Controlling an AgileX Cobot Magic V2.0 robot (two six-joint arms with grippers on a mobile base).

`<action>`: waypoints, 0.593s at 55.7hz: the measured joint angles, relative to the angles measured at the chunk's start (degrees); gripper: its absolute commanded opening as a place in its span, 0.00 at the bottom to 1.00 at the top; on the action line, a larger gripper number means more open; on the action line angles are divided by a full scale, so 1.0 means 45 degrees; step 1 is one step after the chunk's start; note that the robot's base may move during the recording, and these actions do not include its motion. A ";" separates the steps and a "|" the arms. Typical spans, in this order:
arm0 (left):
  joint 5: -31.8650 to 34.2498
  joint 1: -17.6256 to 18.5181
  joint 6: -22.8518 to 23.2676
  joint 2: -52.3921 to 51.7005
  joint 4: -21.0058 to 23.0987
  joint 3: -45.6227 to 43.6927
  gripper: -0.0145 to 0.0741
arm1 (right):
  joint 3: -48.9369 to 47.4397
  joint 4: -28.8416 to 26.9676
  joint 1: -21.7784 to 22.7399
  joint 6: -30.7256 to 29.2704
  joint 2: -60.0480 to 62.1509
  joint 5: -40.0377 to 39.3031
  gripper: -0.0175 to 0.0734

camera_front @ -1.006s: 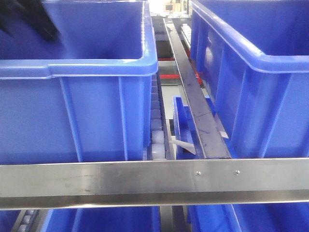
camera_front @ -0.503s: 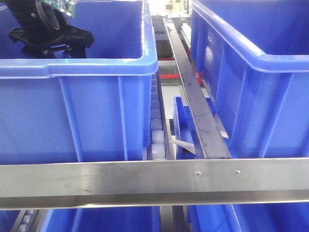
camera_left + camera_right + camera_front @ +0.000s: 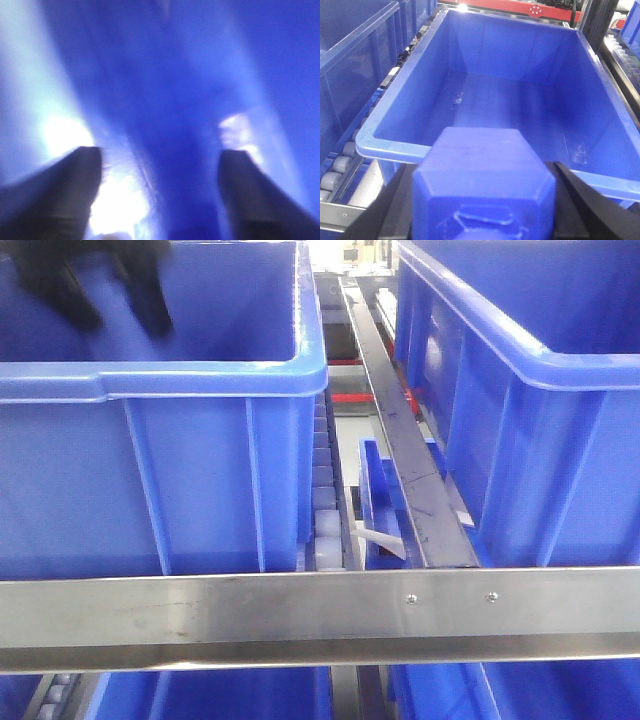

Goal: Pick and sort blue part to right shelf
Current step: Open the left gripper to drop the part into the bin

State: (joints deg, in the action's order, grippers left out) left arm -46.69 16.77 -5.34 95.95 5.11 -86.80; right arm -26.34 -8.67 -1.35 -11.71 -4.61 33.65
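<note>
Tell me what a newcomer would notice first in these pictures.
The blue part sits in the lower middle of the right wrist view, clamped in the right gripper above a deep blue bin. In the front view, the left gripper, blurred, hangs open inside the left-hand bin on the steel-framed rack.

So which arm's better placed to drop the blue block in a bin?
Right. The right gripper grips the small blue hexagonal block, with a deep blue plastic bin open just ahead. The left gripper is open and looks empty.
</note>
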 measured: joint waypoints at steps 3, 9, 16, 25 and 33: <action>0.0183 0.0000 0.0000 -0.0761 -0.0051 0.0440 0.55 | 0.0000 0.0000 0.0000 0.0000 0.0000 0.0006 0.47; 0.0803 0.0000 0.0000 -0.2298 -0.0134 0.1624 0.49 | 0.0000 0.0000 0.0000 0.0000 0.0000 0.0098 0.47; 0.1837 0.0000 0.0029 -0.4100 -0.0162 0.3473 0.45 | 0.0000 0.0000 0.0000 0.0000 0.0000 0.0412 0.47; 0.3377 0.0000 0.0058 -0.6505 -0.0205 0.6004 0.42 | 0.0000 0.0000 0.0000 0.0000 0.0000 0.0770 0.47; 0.4725 0.0000 0.0200 -0.8733 -0.0216 0.8278 0.42 | 0.0000 0.0000 0.0000 -0.0019 0.0000 0.0925 0.47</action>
State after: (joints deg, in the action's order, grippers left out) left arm -25.42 16.77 -4.44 56.65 4.14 -49.54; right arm -26.34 -8.67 -1.35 -11.80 -4.61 37.81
